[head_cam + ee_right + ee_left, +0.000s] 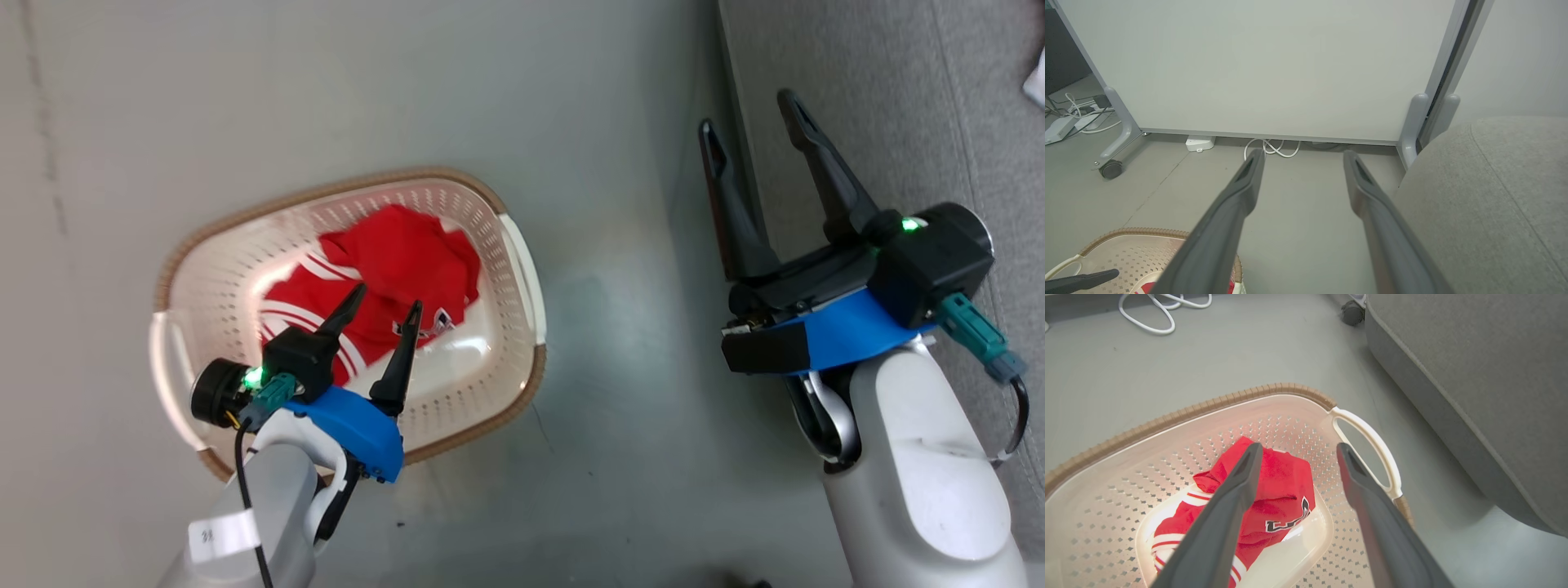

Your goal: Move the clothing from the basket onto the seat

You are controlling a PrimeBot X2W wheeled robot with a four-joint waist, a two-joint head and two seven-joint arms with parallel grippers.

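Observation:
The cream basket (522,269) with its brown rim stands on the grey floor, and red clothing (400,261) with white stripes and a black-and-white emblem lies crumpled inside it. My left gripper (390,300) hangs open just above the garment (1282,486), fingers apart and holding nothing. The basket rim (1216,402) and a white handle (1372,445) surround it. My right gripper (749,110) is open and empty over the floor beside the grey seat (898,106). The seat (1474,375) lies right of the basket, and its rounded edge (1486,196) sits beside the right fingers.
A white rolling panel (1269,65) on casters stands beyond the floor, with white cables (1271,147) and a small white box (1199,143) at its base. More white cable (1155,310) loops on the floor past the basket. Something white (1035,82) rests on the seat's far edge.

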